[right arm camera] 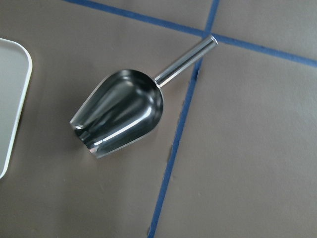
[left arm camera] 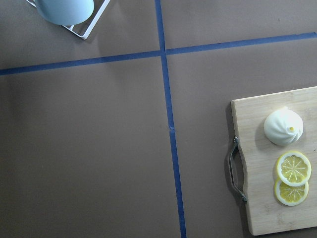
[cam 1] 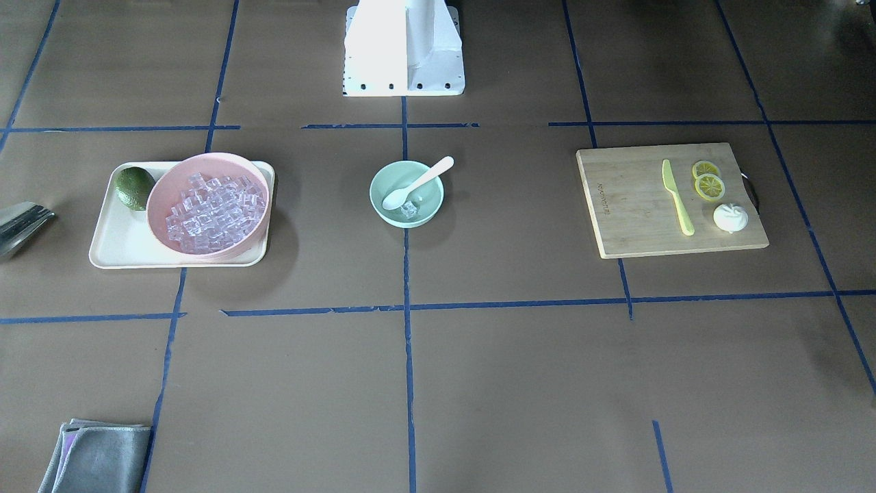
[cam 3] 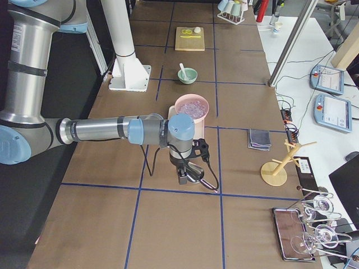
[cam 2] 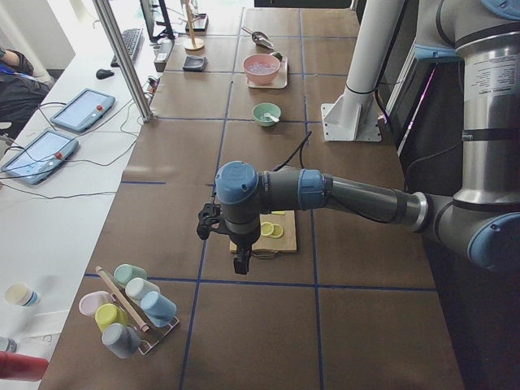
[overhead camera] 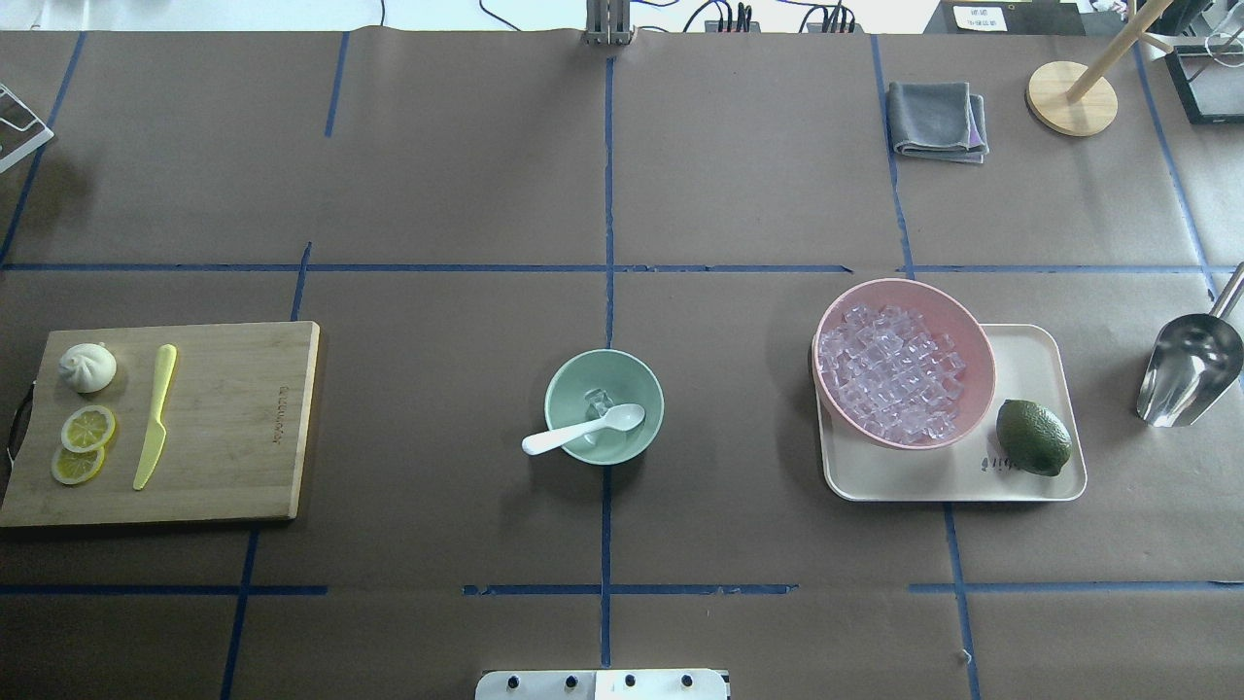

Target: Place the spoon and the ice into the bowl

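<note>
Table cover (overhead camera: 437, 175): brown paper, matt, faintly creased; grid lines of blue tape (overhead camera: 607, 194), slightly shiny.

Below the right gripper (cam 3: 182, 179): scoop (right arm camera: 124, 111), polished metal, mirror-bright, smooth. Tray (overhead camera: 1035, 360) just beside it: cream, plastic-looking, matt. Pink bowl (overhead camera: 957, 326) on the tray: matt, smooth; its cubes (overhead camera: 889, 374) are clear and glassy.

Below the left gripper (cam 2: 241, 266): board (left arm camera: 257, 173), pale wood with visible grain, unglossed; its handle (left arm camera: 234, 168) is grey metal. Knife (overhead camera: 155, 413) on it: yellow-green plastic, smooth.

Well apart from both grippers: green bowl (overhead camera: 641, 384), smooth, matt. Spoon (overhead camera: 583, 431): white plastic, light sheen. Ice cube (overhead camera: 596, 401): clear, glassy. Cloth (overhead camera: 933, 117): grey fabric, soft, dull.
</note>
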Controlling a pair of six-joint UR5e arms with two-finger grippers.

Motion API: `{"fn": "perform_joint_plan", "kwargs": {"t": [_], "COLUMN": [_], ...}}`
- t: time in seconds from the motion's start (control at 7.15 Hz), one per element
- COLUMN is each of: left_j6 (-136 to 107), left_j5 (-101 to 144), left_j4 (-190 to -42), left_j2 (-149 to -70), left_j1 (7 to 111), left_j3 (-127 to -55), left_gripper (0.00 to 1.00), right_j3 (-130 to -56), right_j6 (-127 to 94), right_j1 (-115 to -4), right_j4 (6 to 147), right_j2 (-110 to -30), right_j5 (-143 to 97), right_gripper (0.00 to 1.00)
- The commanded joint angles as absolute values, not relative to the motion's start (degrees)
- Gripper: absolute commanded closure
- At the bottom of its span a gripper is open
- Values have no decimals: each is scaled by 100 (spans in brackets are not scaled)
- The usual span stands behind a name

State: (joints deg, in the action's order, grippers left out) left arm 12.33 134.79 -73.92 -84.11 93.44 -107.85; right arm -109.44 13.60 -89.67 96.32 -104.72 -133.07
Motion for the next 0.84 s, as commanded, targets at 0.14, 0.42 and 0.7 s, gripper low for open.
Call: {"fn": "perform_joint_plan", "kwargs": {"t": [0.14, 0.42, 0.7], "left_j6": [1274, 1274, 1274], "left_j5": [13491, 13483, 13500], "left_j4": [-7400, -7409, -7409], "left_j2": [-8429, -8429, -8420], "left_j1": [9343, 9343, 9343], "left_j3": [-10854, -10872, -10828], "left_gripper": [0, 0, 0], "right_j3": [-10977, -10986, -10978], "right_j6": [1003, 1011, 1019], "right_j1": [-9132, -9132, -9114], "right_j4": [9624, 9615, 9615], "right_j2": [-10582, -10573, -10573], "right_j5": [-13315, -13324, -13324], "right_gripper": [0, 0, 0]}}
